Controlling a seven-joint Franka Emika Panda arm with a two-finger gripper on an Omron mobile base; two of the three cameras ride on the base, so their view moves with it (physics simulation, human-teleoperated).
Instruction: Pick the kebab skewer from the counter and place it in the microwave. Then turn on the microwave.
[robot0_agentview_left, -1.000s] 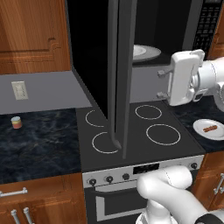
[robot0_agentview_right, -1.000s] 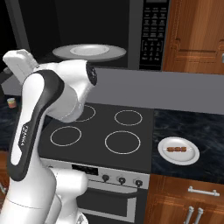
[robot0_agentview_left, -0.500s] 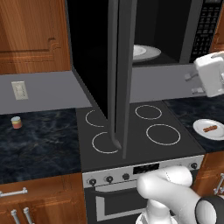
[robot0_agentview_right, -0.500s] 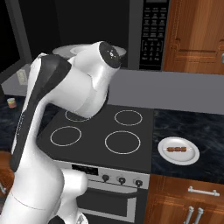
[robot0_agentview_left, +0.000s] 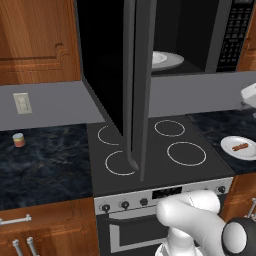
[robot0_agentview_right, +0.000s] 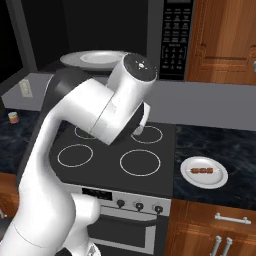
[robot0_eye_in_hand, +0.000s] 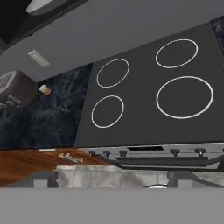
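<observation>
The arm (robot0_agentview_right: 95, 115) has swung right, away from the open microwave (robot0_agentview_left: 165, 40).

Reddish-brown kebab skewer (robot0_agentview_right: 202, 171) flat on white plate, counter (robot0_agentview_right: 220, 150), microwave (robot0_agentview_left: 195, 37) door open

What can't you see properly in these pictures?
- Microwave inside: the open door hides its left part in the left base view.
- Plate in it: the arm covers its right edge in the right base view.
- Skewer: too small to count its pieces in the left base view.
- Keypad: labels too small to read.
</observation>
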